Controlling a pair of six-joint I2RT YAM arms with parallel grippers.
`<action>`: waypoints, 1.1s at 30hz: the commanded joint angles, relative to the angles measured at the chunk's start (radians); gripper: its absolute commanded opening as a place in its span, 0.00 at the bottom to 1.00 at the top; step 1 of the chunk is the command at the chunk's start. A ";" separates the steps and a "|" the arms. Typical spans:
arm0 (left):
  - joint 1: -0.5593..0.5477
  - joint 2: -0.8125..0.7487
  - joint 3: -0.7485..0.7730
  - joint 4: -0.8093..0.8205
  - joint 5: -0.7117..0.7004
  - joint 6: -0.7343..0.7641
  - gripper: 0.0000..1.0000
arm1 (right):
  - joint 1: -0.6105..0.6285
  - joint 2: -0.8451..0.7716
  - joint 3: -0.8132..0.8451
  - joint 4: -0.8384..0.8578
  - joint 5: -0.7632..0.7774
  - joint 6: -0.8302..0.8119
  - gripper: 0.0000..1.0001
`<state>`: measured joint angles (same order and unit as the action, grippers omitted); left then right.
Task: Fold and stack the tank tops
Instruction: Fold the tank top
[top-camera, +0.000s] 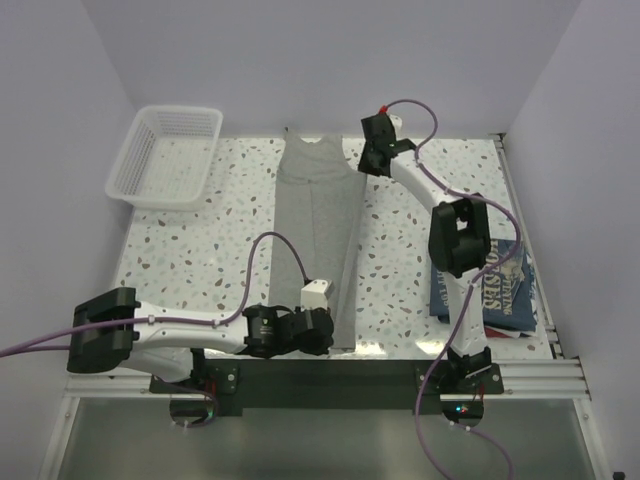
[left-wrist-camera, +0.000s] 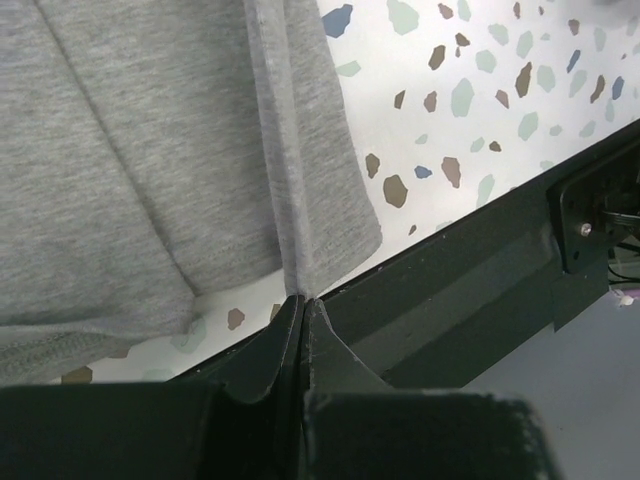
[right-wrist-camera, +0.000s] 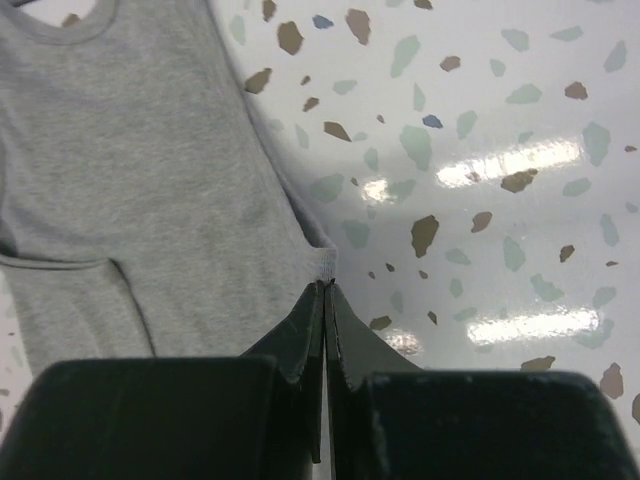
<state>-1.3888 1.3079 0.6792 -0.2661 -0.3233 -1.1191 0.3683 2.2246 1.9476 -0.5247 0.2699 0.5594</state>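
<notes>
Between the left gripper, clamped on its hem corner, and the right gripper, clamped on its armhole edge, lies the plain light grey cloth tank top: likely limp, best held by corners.

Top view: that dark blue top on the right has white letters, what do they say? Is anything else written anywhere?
Navy top: big white print, lying sideways and partly hidden by the right arm; it seems to begin "SIS", but the rest is too small to read.
Grey top: no writing.
Basket: no writing.
Both wrist views: no text shows.
</notes>
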 joint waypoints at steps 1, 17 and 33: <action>-0.004 -0.030 -0.018 -0.015 -0.037 -0.039 0.00 | 0.032 0.013 0.102 -0.005 -0.008 -0.006 0.00; -0.027 -0.075 -0.070 -0.110 -0.068 -0.125 0.00 | 0.133 0.171 0.246 0.026 -0.051 0.013 0.00; -0.055 -0.088 -0.090 -0.147 -0.085 -0.185 0.00 | 0.190 0.250 0.306 0.080 -0.073 0.020 0.00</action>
<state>-1.4342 1.2430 0.5968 -0.3885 -0.3756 -1.2690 0.5476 2.4607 2.1983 -0.4908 0.2123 0.5682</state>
